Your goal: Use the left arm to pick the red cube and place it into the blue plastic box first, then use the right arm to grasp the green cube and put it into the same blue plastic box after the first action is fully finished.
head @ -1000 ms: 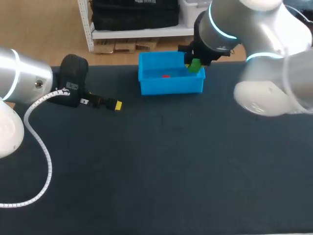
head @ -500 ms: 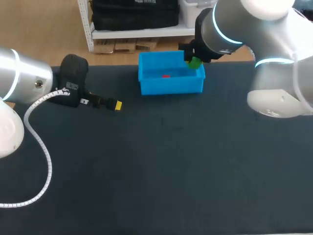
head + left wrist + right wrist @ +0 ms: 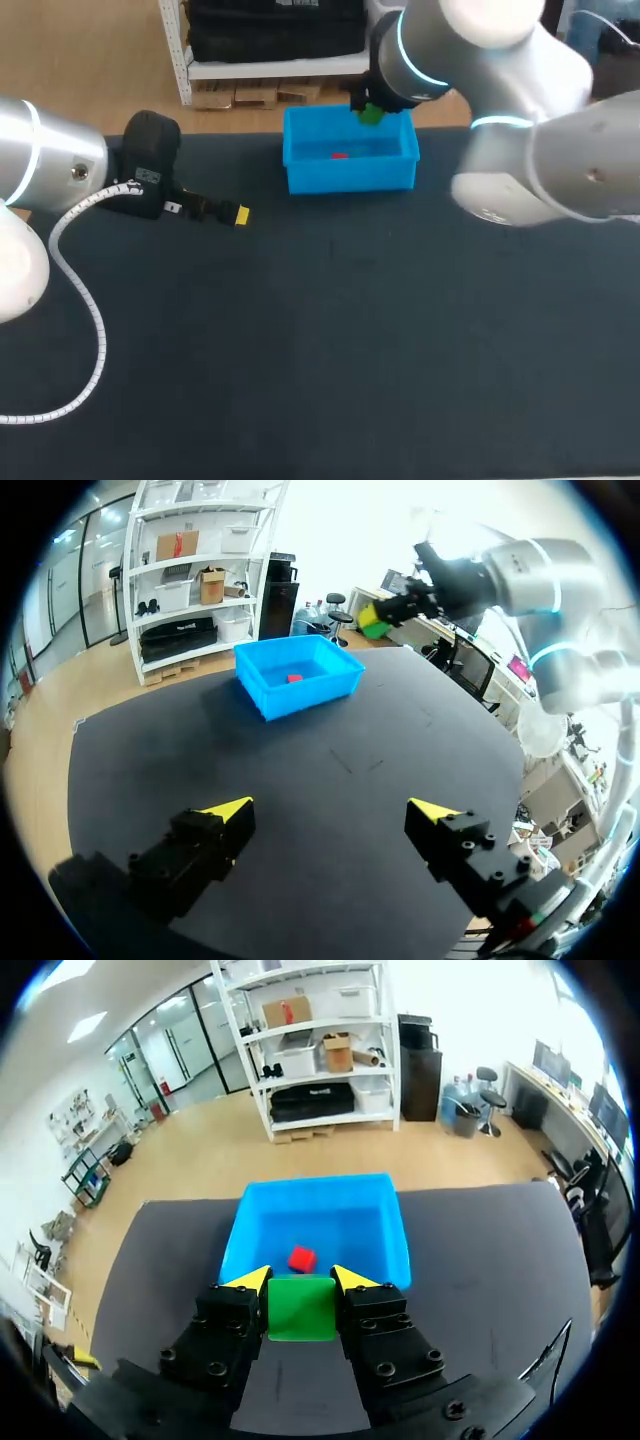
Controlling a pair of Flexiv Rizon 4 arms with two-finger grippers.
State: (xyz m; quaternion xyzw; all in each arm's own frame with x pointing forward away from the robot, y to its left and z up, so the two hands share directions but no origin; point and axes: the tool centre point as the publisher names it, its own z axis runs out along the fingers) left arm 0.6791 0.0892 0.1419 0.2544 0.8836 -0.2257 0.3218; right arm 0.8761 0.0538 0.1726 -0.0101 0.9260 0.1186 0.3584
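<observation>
The blue plastic box (image 3: 350, 178) stands at the table's far middle, with the red cube (image 3: 339, 155) lying on its floor. My right gripper (image 3: 371, 110) hangs over the box's far right rim, shut on the green cube (image 3: 371, 114). In the right wrist view the green cube (image 3: 300, 1308) sits clamped between both fingers, with the blue box (image 3: 390, 1228) and red cube (image 3: 301, 1258) below and ahead. My left gripper (image 3: 232, 214) hangs above the left of the table, open and empty. From the left wrist, its gripper (image 3: 330, 808) faces the blue box (image 3: 300, 688), the red cube (image 3: 294, 678) and the green cube (image 3: 376, 629).
A white coiled cable (image 3: 80, 290) runs along my left arm over the table's left side. The dark table (image 3: 340, 340) stretches wide in front of the box.
My right arm has carried the green cube leftward and farther back, from the box's right rim to above its far right part. The left arm has stayed still.
</observation>
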